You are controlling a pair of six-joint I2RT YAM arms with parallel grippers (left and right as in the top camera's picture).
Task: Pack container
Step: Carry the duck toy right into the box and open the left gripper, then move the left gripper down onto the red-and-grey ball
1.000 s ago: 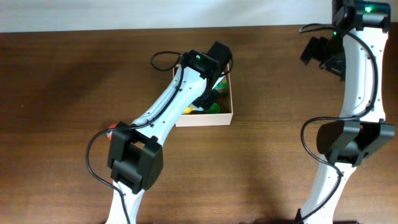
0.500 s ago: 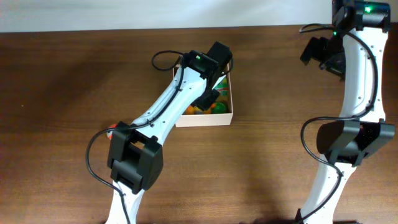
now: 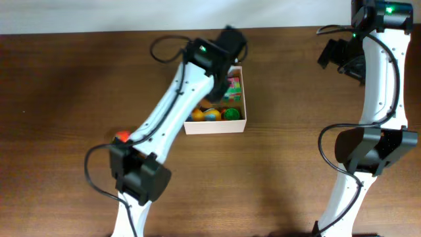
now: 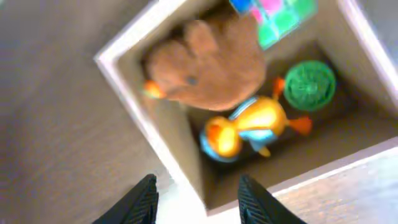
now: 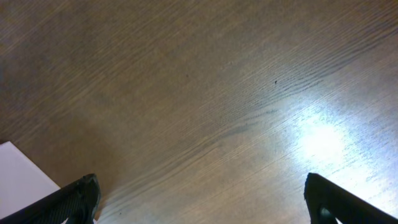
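- While your left gripper hangs over the container, its two black fingers stand apart and clamp nothing. The wrist view is blurred, but the gap between them is plain.
- The container's near corner shows through that gap, lower than the fingertips. The box opens out ahead of the tips and towards the finger on the picture's right.
- Straight ahead of the fingertips you have a brown plush toy lying against the white wall.
- Just ahead of the right-hand finger in that view lies a yellow-orange duck toy with blue on it, close under the plush.
- Further to that same side, beside the duck, sits a green ribbed round toy.
- Farthest from the fingers, beyond the plush, is a block of green, pink and blue squares.
- From overhead, the container rests on the wooden table, and the left arm hides its far-left part along with the fingers themselves.
- Well behind those fingers, beside the arm, a small red-orange thing lies on the table; you cannot tell what it is.
- Your right gripper is well apart from the container. Its fingers are spread wide at the bottom corners of its view, with only bare table between them.
- A flat white patch shows next to one of those fingers; I cannot tell what it is.
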